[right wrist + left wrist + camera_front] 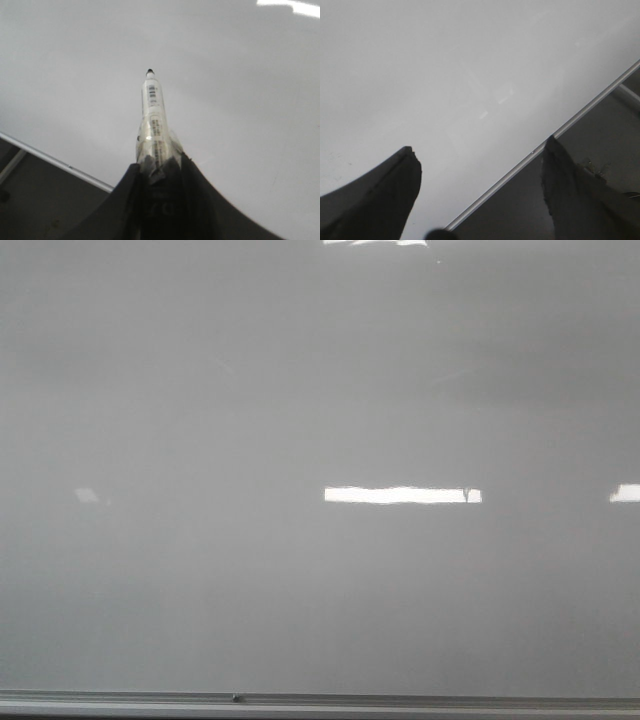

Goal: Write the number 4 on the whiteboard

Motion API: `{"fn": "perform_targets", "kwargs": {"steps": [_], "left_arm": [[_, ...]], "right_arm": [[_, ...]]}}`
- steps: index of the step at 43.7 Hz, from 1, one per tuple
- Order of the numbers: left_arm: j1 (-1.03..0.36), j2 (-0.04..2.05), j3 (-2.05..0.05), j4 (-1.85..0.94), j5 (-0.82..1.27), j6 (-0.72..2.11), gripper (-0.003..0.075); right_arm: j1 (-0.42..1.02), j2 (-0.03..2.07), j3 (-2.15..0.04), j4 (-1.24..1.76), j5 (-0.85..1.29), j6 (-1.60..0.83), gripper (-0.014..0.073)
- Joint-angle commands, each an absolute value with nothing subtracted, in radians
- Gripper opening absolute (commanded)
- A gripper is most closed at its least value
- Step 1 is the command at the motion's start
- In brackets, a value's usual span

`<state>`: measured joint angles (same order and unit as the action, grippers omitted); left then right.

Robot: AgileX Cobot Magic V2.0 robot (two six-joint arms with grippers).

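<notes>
The whiteboard (300,390) is glossy pale grey and fills the front view, with no arm in front of it. The number 4 is out of view in all three views. My right gripper (159,162) is shut on a white marker (152,110) with a printed label. The marker's black tip (149,71) points at the whiteboard (240,90); whether it touches the surface I cannot tell. My left gripper (480,145) is open and empty. One of its fingers is over the whiteboard (445,65) and the other is past the board's edge.
A metal-grey rail (320,702) runs along the board's bottom edge, and it also shows as the rail (530,155) and the rail (55,161) in the wrist views. Dark space lies beyond it. Bright light reflections (402,495) lie on the board.
</notes>
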<state>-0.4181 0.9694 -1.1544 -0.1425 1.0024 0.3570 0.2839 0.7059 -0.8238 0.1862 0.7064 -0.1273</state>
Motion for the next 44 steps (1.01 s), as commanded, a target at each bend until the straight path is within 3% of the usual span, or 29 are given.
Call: {"fn": "perform_targets", "kwargs": {"steps": [1, 25, 44], "left_arm": [[-0.416, 0.96, -1.186, -0.175, 0.915, 0.345, 0.0493], [-0.416, 0.96, -1.186, -0.177, 0.884, 0.345, 0.0493], [-0.416, 0.96, -1.186, -0.177, 0.883, 0.345, 0.0493]], "right_arm": [[0.276, 0.685, -0.775, 0.206, 0.503, -0.125, -0.0069], [0.276, 0.927, -0.76, 0.206, 0.132, -0.125, -0.0069], [0.276, 1.137, -0.893, 0.206, 0.107, -0.125, -0.0069]]}}
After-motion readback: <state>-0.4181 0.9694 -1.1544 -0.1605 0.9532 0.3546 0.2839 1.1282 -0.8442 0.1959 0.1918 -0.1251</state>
